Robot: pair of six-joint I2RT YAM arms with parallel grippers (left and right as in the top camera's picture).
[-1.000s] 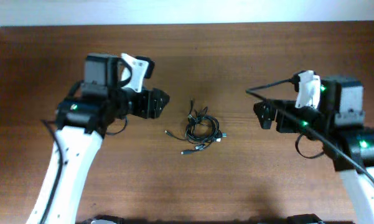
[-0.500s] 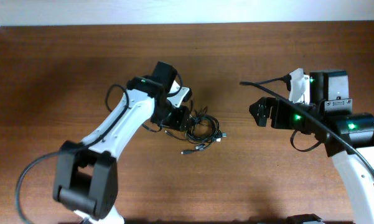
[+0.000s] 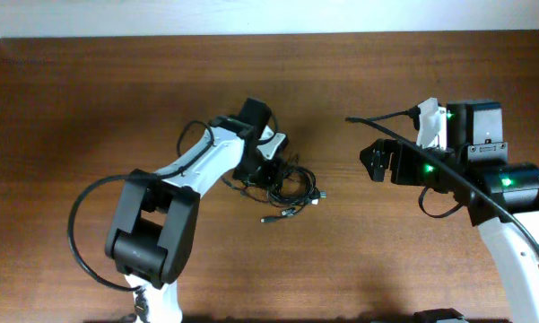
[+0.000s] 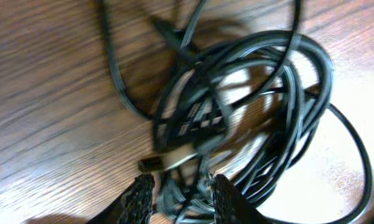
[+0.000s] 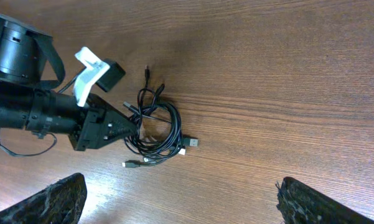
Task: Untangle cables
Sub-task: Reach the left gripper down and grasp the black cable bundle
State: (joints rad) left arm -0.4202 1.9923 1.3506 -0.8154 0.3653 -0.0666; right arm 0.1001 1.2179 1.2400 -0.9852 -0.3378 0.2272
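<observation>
Low left gripper [image 4: 177,196] closing on cables; right gripper [image 3: 373,164] hovers, spread.

black cables [image 3: 291,187], tangled coil, lying flat

My left arm [image 3: 197,166] stretched forward and inward, left gripper [image 4: 179,196] angled low, jaws narrowed on strands of the cables [image 4: 255,93], my right arm [image 3: 507,215] bent upright, right gripper [image 5: 182,202] poised high, fingers [image 5: 56,199] spread wide.

A dark brown wood-grain tabletop [image 3: 90,108] fills the view. A pale wall strip [image 3: 269,13] borders its far edge.
</observation>
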